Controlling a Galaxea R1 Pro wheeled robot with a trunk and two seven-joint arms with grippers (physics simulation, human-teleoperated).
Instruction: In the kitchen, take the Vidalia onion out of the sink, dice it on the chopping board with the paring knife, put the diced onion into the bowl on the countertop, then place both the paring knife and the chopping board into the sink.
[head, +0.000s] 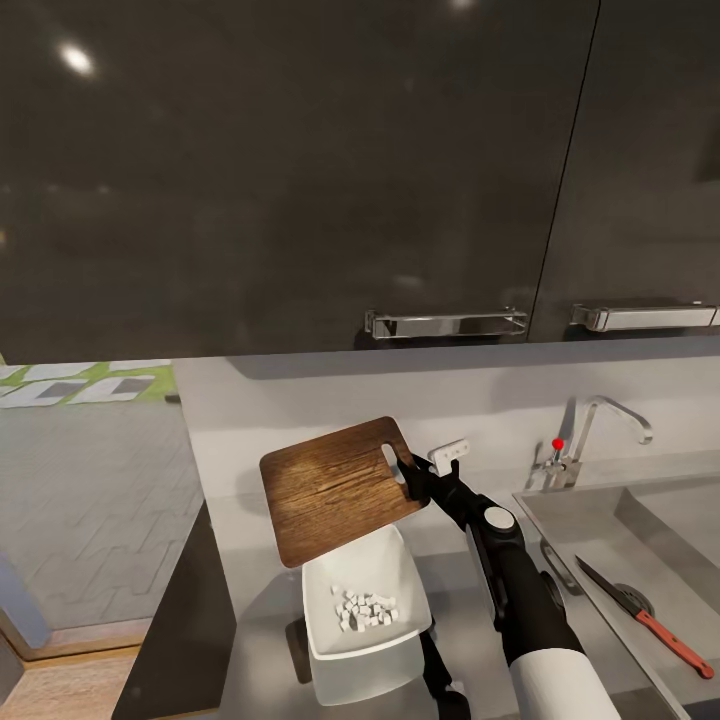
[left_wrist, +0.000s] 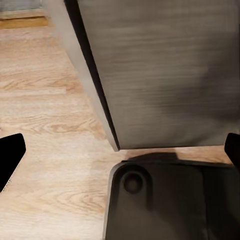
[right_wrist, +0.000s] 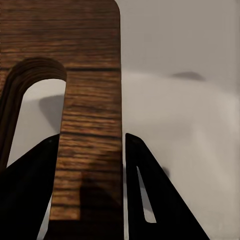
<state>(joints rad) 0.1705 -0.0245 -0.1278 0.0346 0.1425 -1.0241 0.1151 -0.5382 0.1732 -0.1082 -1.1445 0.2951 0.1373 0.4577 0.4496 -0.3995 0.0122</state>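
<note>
- Dark glossy wall cabinets (head: 300, 170) take the upper half of the head view; small bright spots of ceiling light (head: 77, 58) reflect in their doors.
- Two chrome bar handles (head: 446, 324) sit along the lower edge of the cabinets.
- Under them is a pale grey backsplash (head: 330, 400).
- At the left, a grey tiled floor (head: 90, 500) with a green and white patterned part (head: 80, 382) near its far side.
- In the left wrist view, a light wood-plank floor (left_wrist: 45, 120) and a grey cabinet side (left_wrist: 165, 70) standing on it.

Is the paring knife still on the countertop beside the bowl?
No. The paring knife lies in the sink, apart from the bowl.
</note>
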